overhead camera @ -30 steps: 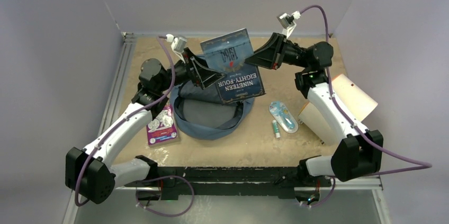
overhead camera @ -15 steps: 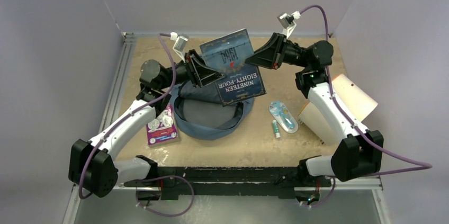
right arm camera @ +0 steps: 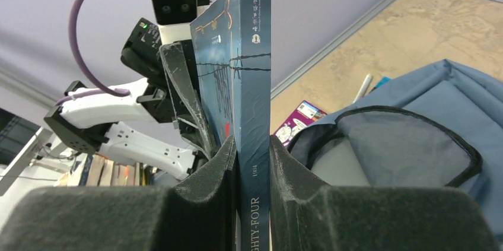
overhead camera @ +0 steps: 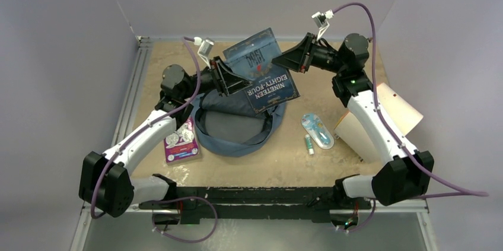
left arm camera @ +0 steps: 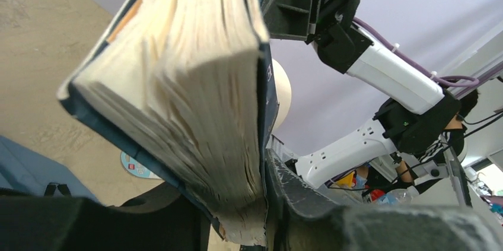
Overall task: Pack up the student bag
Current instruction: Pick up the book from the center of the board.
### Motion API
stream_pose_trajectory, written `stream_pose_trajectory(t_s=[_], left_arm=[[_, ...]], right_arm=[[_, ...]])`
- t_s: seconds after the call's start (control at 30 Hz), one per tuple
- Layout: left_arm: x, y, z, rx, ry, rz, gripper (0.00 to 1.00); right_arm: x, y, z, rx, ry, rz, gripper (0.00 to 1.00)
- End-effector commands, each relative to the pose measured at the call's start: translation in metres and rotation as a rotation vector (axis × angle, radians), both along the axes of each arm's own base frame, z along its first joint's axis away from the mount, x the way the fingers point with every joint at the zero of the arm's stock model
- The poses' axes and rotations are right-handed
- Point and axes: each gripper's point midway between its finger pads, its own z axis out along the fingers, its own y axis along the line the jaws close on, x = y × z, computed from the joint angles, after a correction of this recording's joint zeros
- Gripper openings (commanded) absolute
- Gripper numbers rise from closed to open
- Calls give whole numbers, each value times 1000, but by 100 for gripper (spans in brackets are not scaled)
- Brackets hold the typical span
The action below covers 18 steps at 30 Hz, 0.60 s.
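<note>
Top external view: the student bag [overhead camera: 237, 135] lies flat on the table [overhead camera: 279, 165] between the two arms, its black-edged main mouth gaping upward, directly beneath a blue book [overhead camera: 261, 73] held in the air. We judge the bag to be light, soft and limp. Its fabric walls would sag or fold under any push, so the mouth may close on itself as something goes in. The firmest places to take hold appear to be the zippered rim of the opening or a black strap, not the loose panel cloth. The left tool [overhead camera: 231, 79] is clenched on the left edge of the book; in the left wrist view the yellowed page block sits wedged between its two fingers [left arm camera: 308, 215], which stand only as far apart as the book is thick. The right tool [overhead camera: 292, 60] grasps the opposite side, and in the right wrist view its padded fingers [right arm camera: 204, 194] press either side of the spine. Neither tool touches the bag.
</note>
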Motion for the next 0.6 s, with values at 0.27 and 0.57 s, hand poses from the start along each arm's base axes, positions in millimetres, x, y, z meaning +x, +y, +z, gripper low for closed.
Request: stream_pose_trajectory(t_s=[0.27,0.57], left_arm=[[1,3,16,-41,-61,34,0],[-10,17,52,-161,-147,94,0]], right_arm=[[1,-14,38,-2,-199,-134,28],[-7,-36,35,52,-215,-311,69]])
